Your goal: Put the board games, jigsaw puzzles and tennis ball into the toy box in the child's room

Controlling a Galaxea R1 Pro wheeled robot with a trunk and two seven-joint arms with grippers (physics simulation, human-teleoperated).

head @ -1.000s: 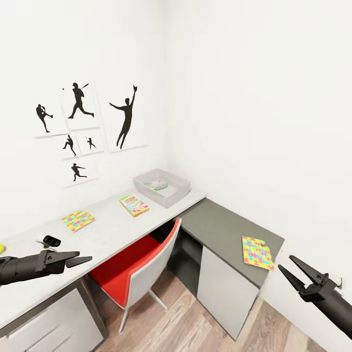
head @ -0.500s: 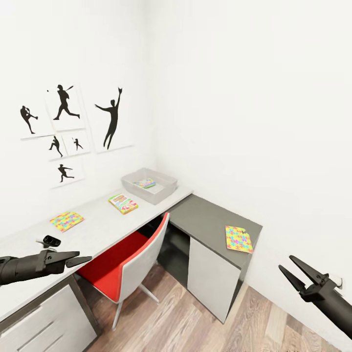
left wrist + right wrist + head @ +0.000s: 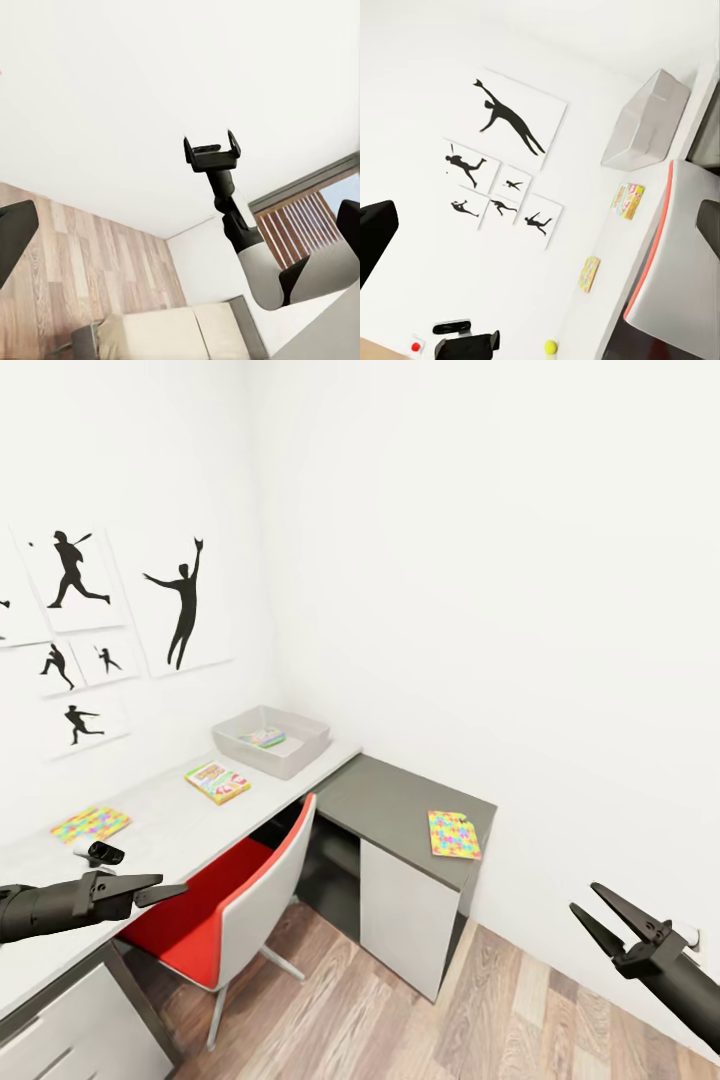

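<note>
The grey toy box (image 3: 300,748) stands at the far end of the white table, with one colourful board game (image 3: 263,738) inside it. Another board game (image 3: 217,782) lies flat just in front of the box. One jigsaw puzzle (image 3: 90,824) rests on the white table at the left, a second puzzle (image 3: 453,834) on the dark desk. The yellow tennis ball (image 3: 551,346) shows in the right wrist view. My left gripper (image 3: 172,884) hovers open over the table's near edge. My right gripper (image 3: 585,896) hangs open above the floor, far from the desk.
A red and white chair (image 3: 230,900) is tucked under the white table (image 3: 160,810). The dark desk (image 3: 390,800) forms the corner against the right wall. A small black device (image 3: 103,853) sits near my left gripper. Wood floor (image 3: 500,1010) lies open at the lower right.
The whole picture has slid left, so the camera has turned right. Both arms keep their places in the view, with both grippers still open.
</note>
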